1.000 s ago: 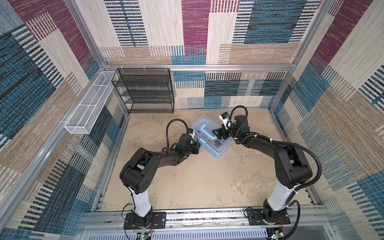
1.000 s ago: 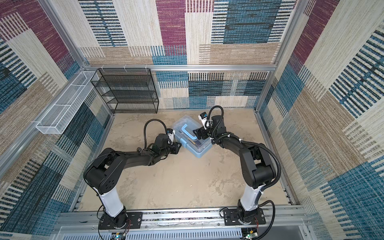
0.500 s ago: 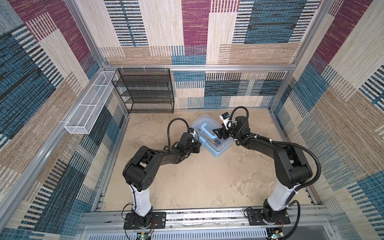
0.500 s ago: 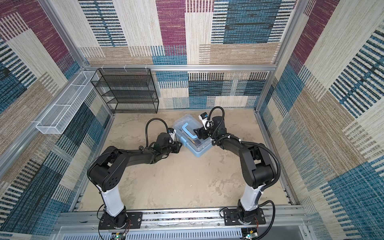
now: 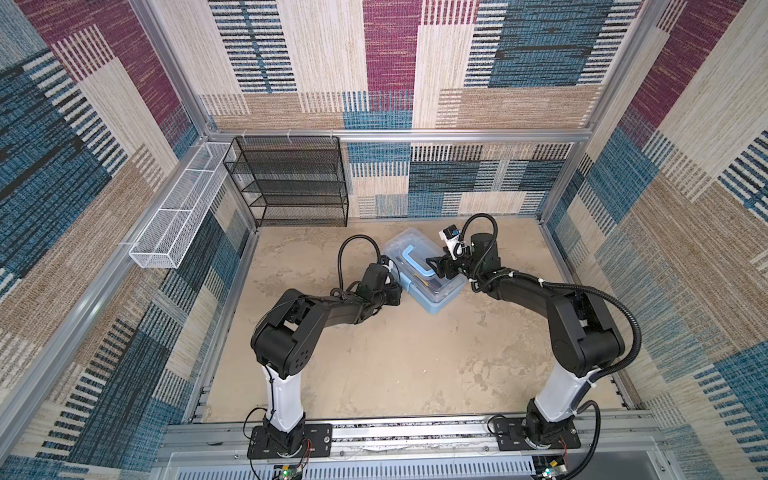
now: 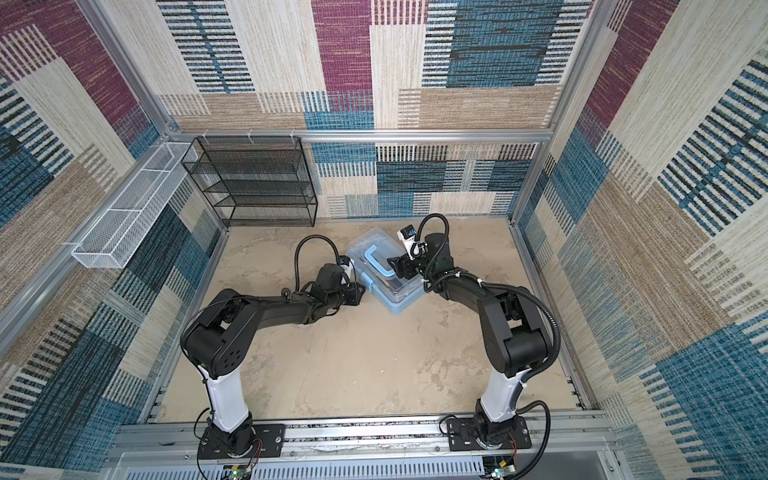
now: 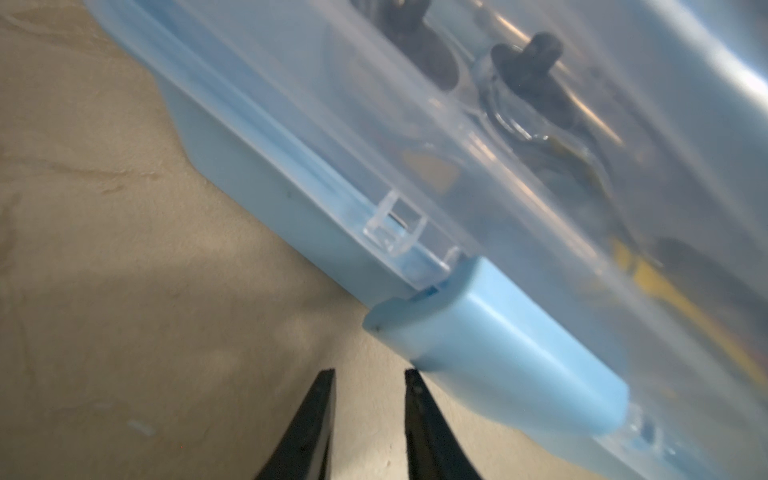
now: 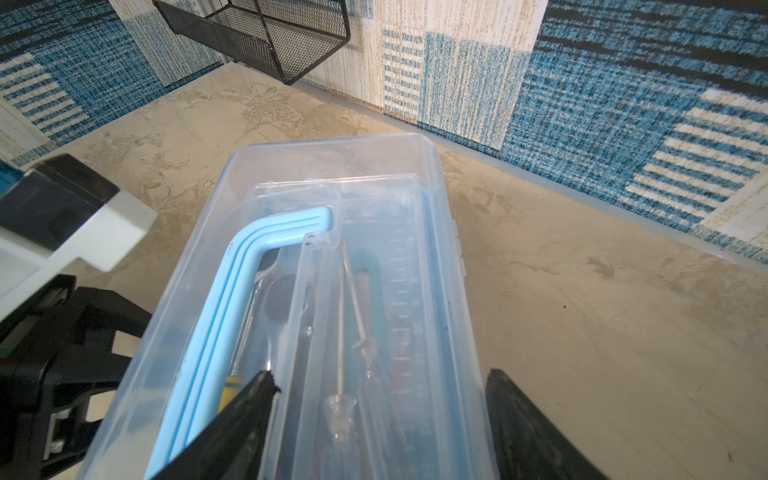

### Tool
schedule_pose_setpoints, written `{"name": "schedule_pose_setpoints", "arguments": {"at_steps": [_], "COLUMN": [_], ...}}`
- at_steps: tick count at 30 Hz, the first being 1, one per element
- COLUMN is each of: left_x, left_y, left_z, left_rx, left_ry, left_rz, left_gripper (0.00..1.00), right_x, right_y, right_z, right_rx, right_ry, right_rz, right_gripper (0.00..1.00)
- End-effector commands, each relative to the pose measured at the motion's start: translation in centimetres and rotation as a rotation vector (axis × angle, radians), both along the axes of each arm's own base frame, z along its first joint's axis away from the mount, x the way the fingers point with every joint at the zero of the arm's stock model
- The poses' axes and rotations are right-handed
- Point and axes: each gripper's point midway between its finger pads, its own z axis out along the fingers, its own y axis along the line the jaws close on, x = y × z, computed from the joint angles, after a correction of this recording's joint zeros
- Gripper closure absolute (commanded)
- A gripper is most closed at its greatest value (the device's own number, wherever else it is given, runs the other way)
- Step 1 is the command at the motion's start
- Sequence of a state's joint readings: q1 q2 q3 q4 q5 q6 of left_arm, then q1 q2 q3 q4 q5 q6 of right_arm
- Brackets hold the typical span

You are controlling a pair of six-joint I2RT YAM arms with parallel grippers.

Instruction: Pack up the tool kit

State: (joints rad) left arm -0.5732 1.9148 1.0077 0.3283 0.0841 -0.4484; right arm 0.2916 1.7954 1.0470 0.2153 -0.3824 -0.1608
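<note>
The tool kit (image 5: 436, 293) (image 6: 397, 297), a light-blue case with its clear lid down, lies at the back middle of the table, its blue handle (image 8: 232, 299) flat on the lid. Screwdrivers (image 8: 357, 332) show through the lid. My left gripper (image 7: 369, 374) is low at the case's left side, open by a narrow gap with bare table between its fingers; one fingertip is just beside the blue latch (image 7: 498, 353). My right gripper (image 8: 378, 380) (image 5: 433, 264) grips the lid's right half, with one finger beside the handle and one past the case's edge.
A black wire-mesh rack (image 5: 291, 183) (image 8: 270, 37) stands against the back wall at the left. A long white wire basket (image 5: 178, 212) hangs on the left wall. The left arm's wrist camera (image 8: 62, 216) sits close to the case's left side.
The left arm has shifted a little toward the case. The right gripper stays over the lid, and the case has shifted slightly.
</note>
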Motion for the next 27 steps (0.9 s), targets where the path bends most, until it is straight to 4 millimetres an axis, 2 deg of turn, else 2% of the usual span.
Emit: {"name": "schedule_pose_setpoints", "arguments": {"at_steps": [1,21,27], "left_x": [1.5,2.6,2.3], "left_y": [-1.4,-2.5,-2.3], "left_z": [2.7,3.2,3.4], "left_rx": [-0.081,-0.109,-0.108], "left_ry": [-0.084,-0.089,-0.092], "left_rz": [-0.009,-0.011,-0.009], "left_gripper": [0.67,0.67,0.68], "right_x": [-5.9,-6.5,-6.1], "right_y": [-1.3,-1.1,-1.3], "right_z": [-8.5,-9.3,-8.6], "right_rx": [-0.11,-0.135,-0.126], "right_ry": [0.389,0.401,0.385], "right_rz": [-0.002,0.003,-0.021], "right_gripper": [0.26,0.29,0.28]}}
